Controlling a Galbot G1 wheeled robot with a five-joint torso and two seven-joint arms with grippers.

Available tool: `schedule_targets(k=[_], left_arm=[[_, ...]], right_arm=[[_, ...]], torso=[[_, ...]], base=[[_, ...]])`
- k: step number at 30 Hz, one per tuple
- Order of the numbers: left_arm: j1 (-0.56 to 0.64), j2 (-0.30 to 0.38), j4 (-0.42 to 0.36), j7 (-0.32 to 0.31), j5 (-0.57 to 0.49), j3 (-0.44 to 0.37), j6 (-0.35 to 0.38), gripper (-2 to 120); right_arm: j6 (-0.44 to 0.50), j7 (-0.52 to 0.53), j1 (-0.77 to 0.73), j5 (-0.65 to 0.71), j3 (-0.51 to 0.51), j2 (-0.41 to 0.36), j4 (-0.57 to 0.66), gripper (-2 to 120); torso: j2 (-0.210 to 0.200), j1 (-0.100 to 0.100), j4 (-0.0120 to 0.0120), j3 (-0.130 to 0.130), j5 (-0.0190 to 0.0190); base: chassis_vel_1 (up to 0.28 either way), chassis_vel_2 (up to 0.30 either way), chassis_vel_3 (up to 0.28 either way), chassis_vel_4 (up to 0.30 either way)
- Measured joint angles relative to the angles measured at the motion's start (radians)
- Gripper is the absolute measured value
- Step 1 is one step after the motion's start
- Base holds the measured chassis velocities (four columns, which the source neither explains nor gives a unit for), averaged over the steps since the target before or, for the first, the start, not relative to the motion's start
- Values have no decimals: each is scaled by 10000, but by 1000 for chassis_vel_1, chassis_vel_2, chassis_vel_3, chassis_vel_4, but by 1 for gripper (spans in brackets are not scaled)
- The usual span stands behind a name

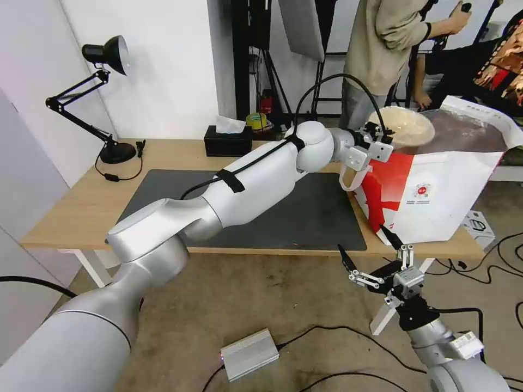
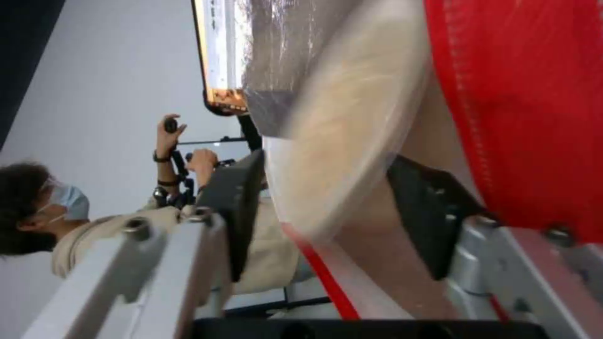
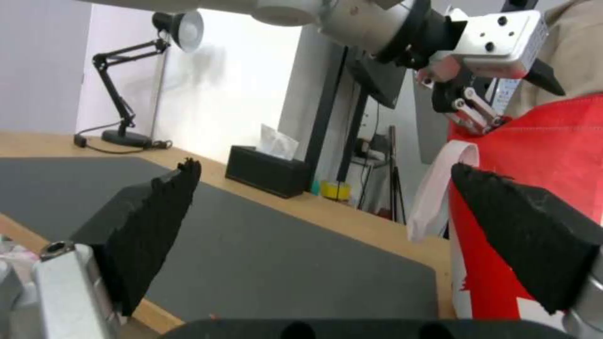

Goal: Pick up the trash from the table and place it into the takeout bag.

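Head view | left gripper (image 1: 379, 142) releases beige bowl (image 1: 406, 126), tilted, over takeout bag (image 1: 436, 196)

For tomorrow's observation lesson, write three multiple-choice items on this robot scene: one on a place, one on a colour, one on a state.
1. Where is the left tool?
A. over the lamp
B. at the takeout bag's open top
C. on the floor

2. What colour is the tissue box?
A. black
B. yellow
C. blue

3. How is the right tool?
A. shut on a cup
B. shut on the bag
C. open, holding nothing

Answers: 1 B, it releases the beige bowl at the bag's mouth. 2 A, the box at the table's back edge is black. 3 C, its fingers stand spread before the table's front edge.
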Motion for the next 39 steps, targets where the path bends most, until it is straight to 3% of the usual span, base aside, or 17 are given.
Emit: schedule_targets(k=[6,14,28,39], left_arm=[[-29,0,12,-21,24,49,22,83],[6,-1,0,-41,39,55,57,99],[9,11,-124,-237,-1,-230,213,100],[-226,41,-154,-290,-1199,-655,373,100]], right_arm=[[0,0,0,0,0,0,0,100],[0,0,0,0,0,0,0,100],[0,0,0,0,0,0,0,100],[0,0,0,0,0,1,0,100]], torso=[[0,0,0,0,-1],[-1,0,0,0,0],[0,0,0,0,0],[0,0,0,0,0]], base=[[0,0,0,0],[0,0,0,0],[0,0,0,0],[0,0,0,0]])
